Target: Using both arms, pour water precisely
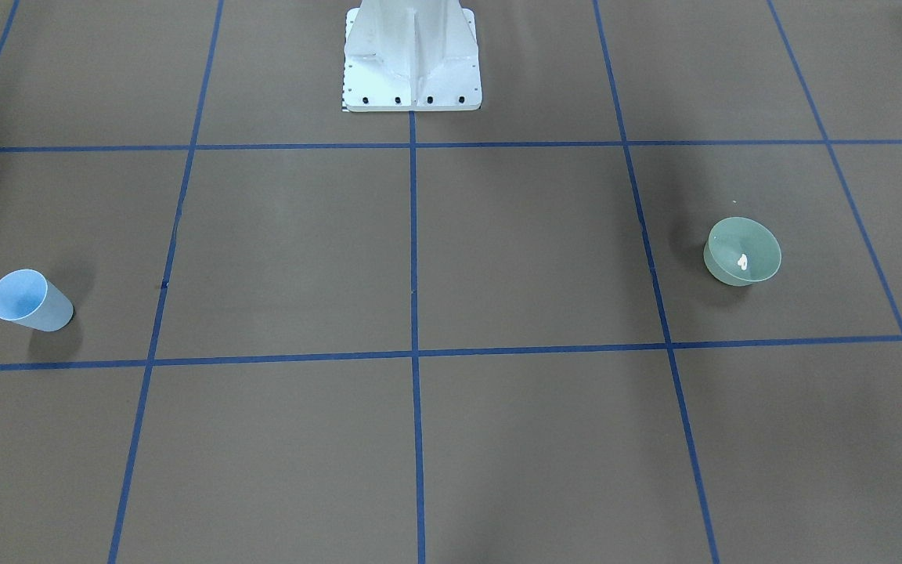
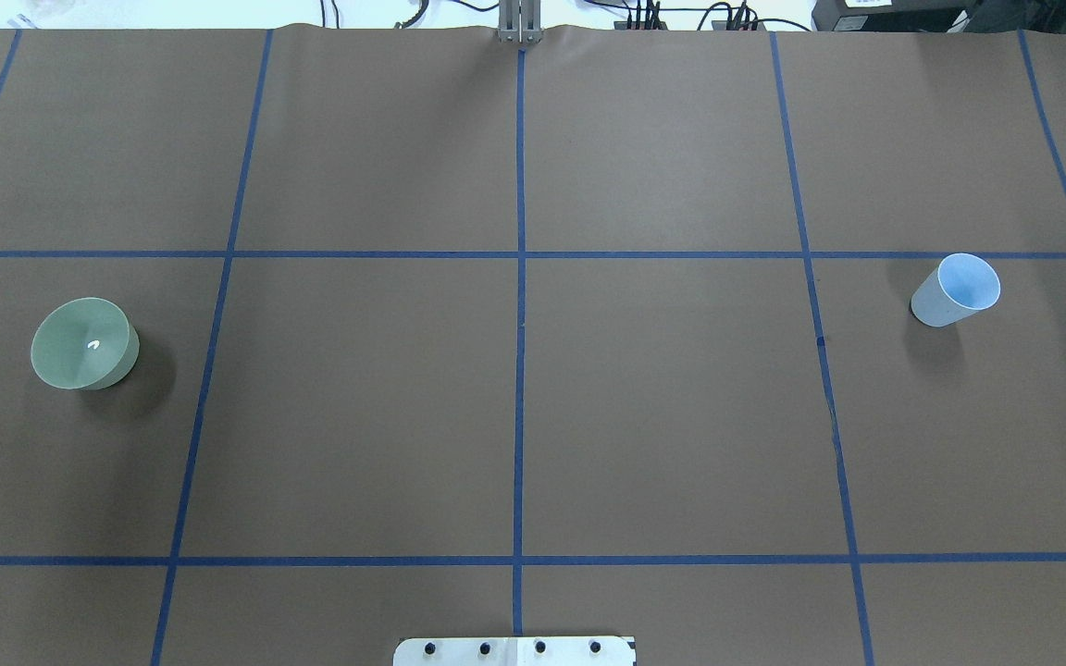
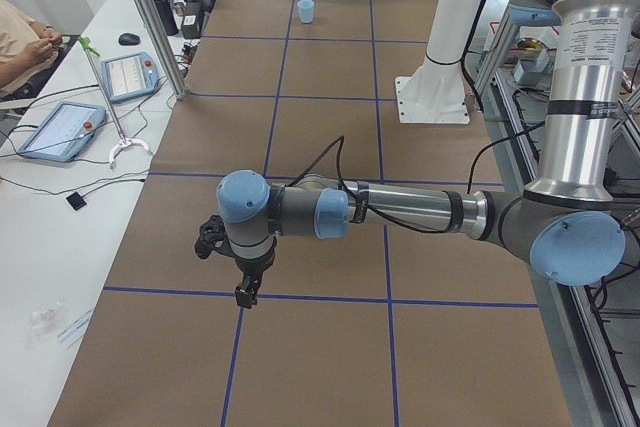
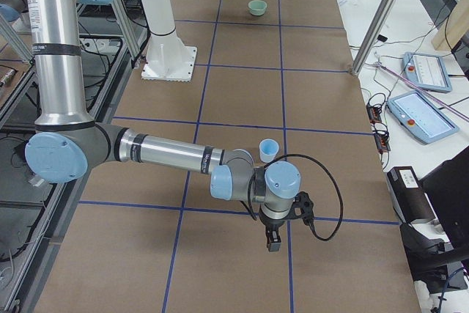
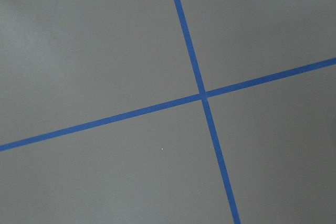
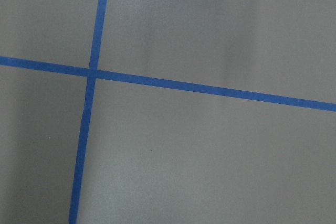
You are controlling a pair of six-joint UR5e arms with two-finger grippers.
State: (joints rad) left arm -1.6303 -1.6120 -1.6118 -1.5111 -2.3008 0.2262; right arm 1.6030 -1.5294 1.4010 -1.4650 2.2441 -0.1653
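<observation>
Left arm: we see the left arm [image 3: 400,209] only from the desk's end on the robot's left, stretched out low over the desk [image 2: 663,416].
Left end effector: the left end effector [image 3: 243,296] points down and hangs above the blue tape lines [image 2: 520,370]; whether it is released or clenched we cannot tell (only a side view catches it). Its wrist camera looks at a tape crossing [image 5: 202,96] and bare brown surface.
Right arm: the right arm [image 4: 168,153] reaches out low in the same way at the other end of the desk.
Right end effector: the right end effector [image 4: 272,243] points down, clear of the surface, with a tape crossing [image 6: 91,72] below it; we cannot tell its state either.
Blue cup: the blue cup [image 4: 269,149] stands upright near the right end effector, on its side toward the middle of the desk and apart from it; from the left end effector it is well apart, at the far end.
Green bowl: the green bowl [image 2: 84,343] sits mouth up, well apart from the right end effector, with a small white speck [image 1: 742,262] inside.
Pedestal: the white pedestal [image 1: 412,55] stands at the desk's edge between the two arms.
</observation>
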